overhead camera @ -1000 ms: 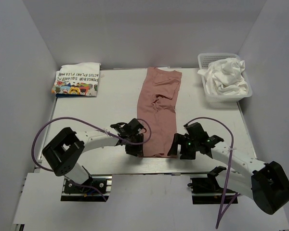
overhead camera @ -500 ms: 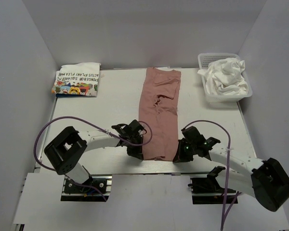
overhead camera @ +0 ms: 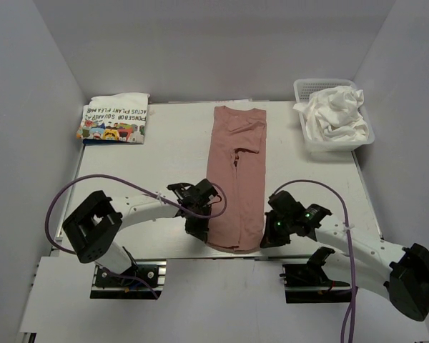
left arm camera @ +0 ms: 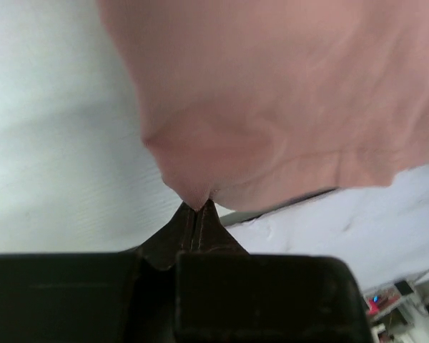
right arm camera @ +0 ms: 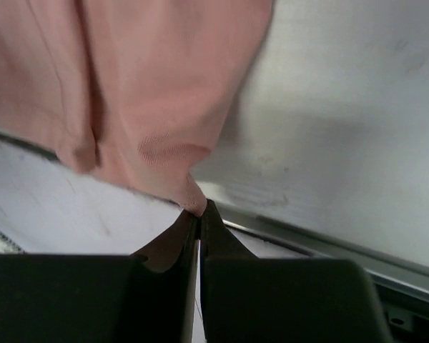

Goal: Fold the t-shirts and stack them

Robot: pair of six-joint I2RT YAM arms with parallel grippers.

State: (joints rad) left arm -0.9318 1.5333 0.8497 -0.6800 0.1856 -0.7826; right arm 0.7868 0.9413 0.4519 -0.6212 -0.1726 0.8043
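We had just clamped our left fingers [left arm camera: 180,236] and right fingers [right arm camera: 177,241] on the near corners of the pink t-shirt [overhead camera: 236,171], tugging it taut for folding.

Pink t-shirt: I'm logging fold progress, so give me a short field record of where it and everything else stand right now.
pink t-shirt: long narrow strip down the middle of the table, near hem at the near edge
left gripper: shut, pinching the hem's near-left corner
right gripper: shut, pinching the hem's near-right corner
printed t-shirt: folded, far-left corner
white t-shirts: crumpled in the basket, far right
stack: one folded shirt so far
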